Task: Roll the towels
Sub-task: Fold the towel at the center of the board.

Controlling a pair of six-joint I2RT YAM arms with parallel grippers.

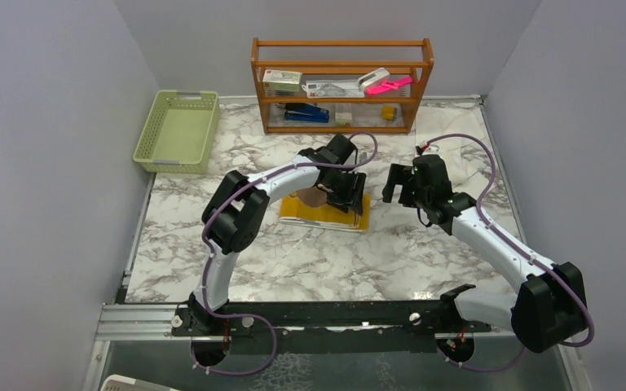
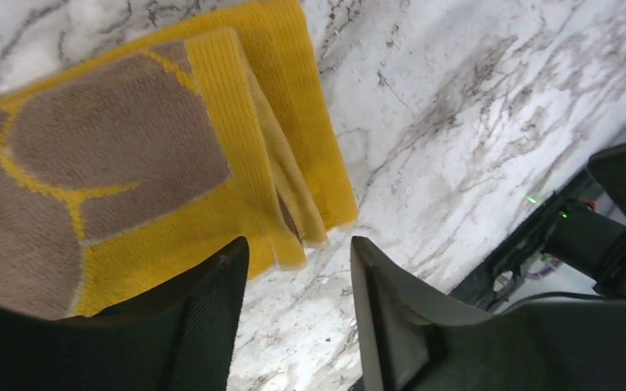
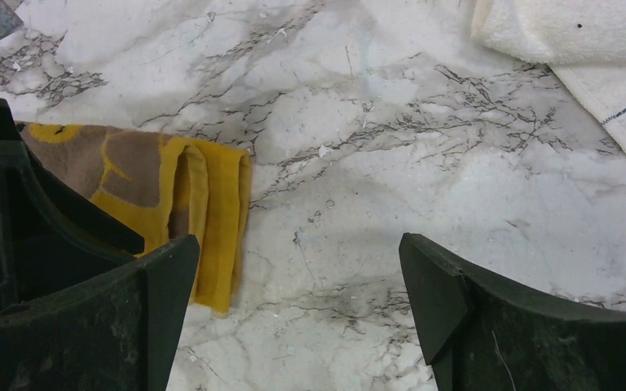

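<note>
The mustard-yellow towel [image 1: 326, 213] with brown patches lies folded in layers on the marble table, near the middle. My left gripper [image 1: 344, 194] hovers over its right end. In the left wrist view the towel [image 2: 130, 163] fills the upper left, and its layered edge hangs just ahead of the left gripper [image 2: 297, 244], whose jaws stand apart with the end of that edge between their tips. My right gripper [image 1: 398, 186] sits to the right of the towel. It is wide open [image 3: 299, 244] over bare marble, with the yellow towel [image 3: 212, 204] beside its left finger. The cream-white towel [image 3: 570, 37] lies at the far right.
A green plastic basket [image 1: 177, 130] stands at the back left. A wooden shelf [image 1: 342, 81] with stationery stands at the back centre. Grey walls close in the table on three sides, and a black rail [image 1: 318, 314] runs along the near edge.
</note>
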